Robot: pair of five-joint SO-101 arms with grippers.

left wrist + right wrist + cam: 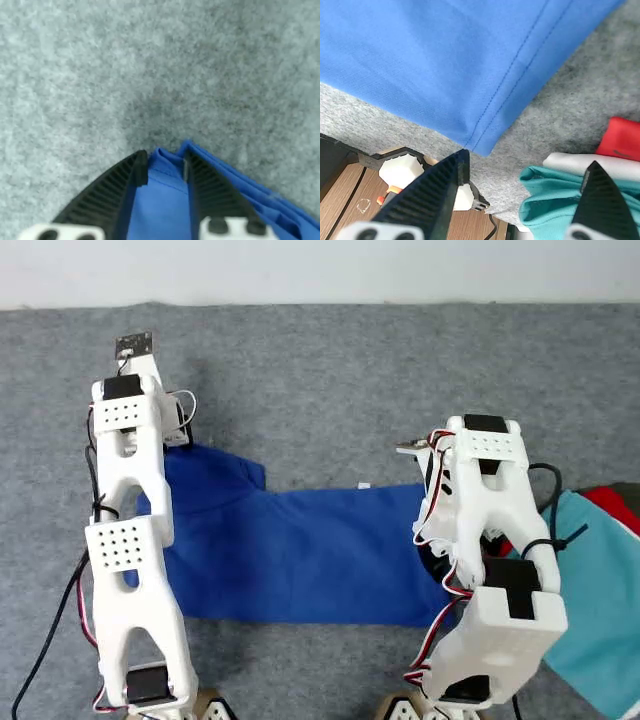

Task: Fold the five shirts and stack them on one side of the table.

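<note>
Blue shirt (300,550) lies flat in middle of table (330,360), long axis running left edge to right edge, btwn both arms. L gripper (165,167) is closing on its far-left corner, cloth btwn jaws. R gripper (527,165) has jaws wide apart, nothing held, just over shirt's near-right hem corner. Pile (600,610) of teal/red/white shirts sits beside it at right edge. Next move prob. needs R to close on that corner so both ends lift together.
</note>
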